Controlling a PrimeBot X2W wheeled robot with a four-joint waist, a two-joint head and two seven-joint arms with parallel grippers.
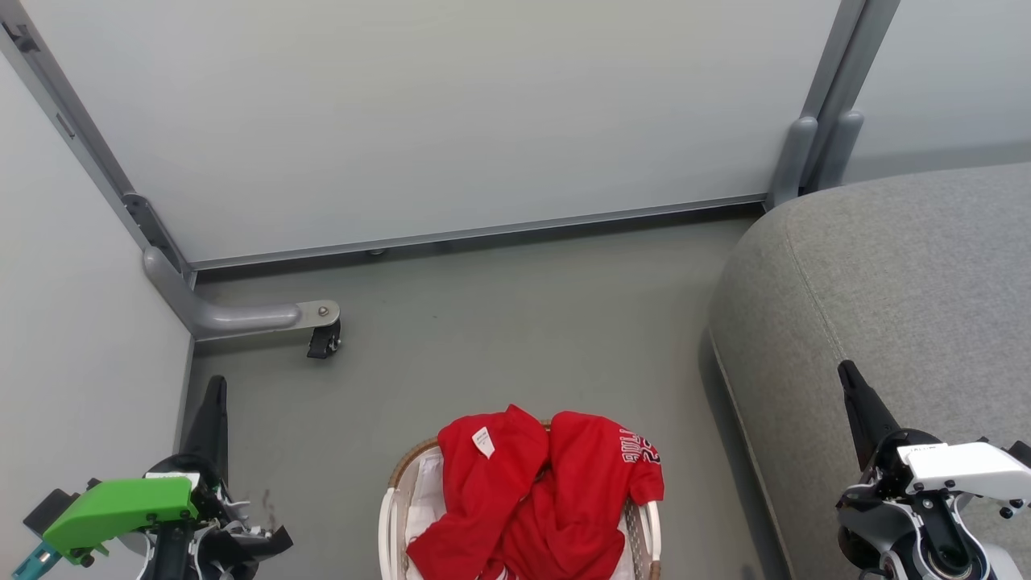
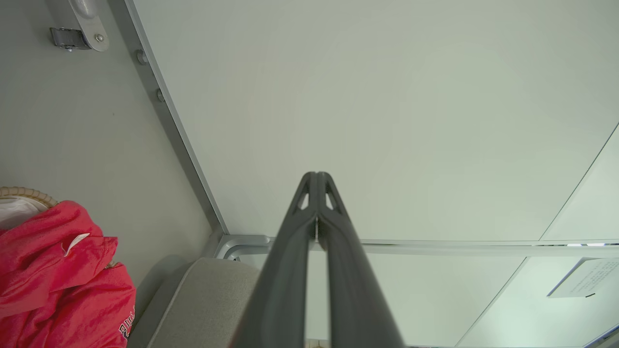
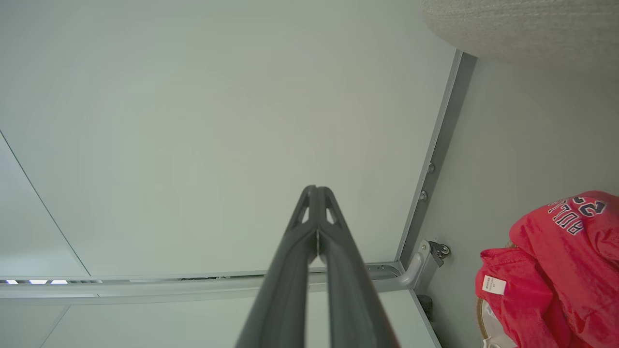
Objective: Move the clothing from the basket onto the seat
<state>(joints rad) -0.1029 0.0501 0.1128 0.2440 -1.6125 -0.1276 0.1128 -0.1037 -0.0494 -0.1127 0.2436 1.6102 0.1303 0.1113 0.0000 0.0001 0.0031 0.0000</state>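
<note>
A pale partition panel (image 1: 451,121) stood across the back, edged in grey metal. A second panel (image 1: 72,346) met it at the left corner. From that corner a curved grey foot (image 1: 242,316) ending in a black caster (image 1: 324,342) rested on the plain grey floor (image 1: 523,322). The light was soft and even.

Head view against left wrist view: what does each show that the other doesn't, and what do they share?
Head view adds the right end effector, seen against the seat, and the white handles of the basket. Left wrist view adds a printed sheet on a wall panel, and a close look at the left end effector, shut. Both share the red clothing heaped in the basket, the seat, the floor and the castor bracket.
</note>
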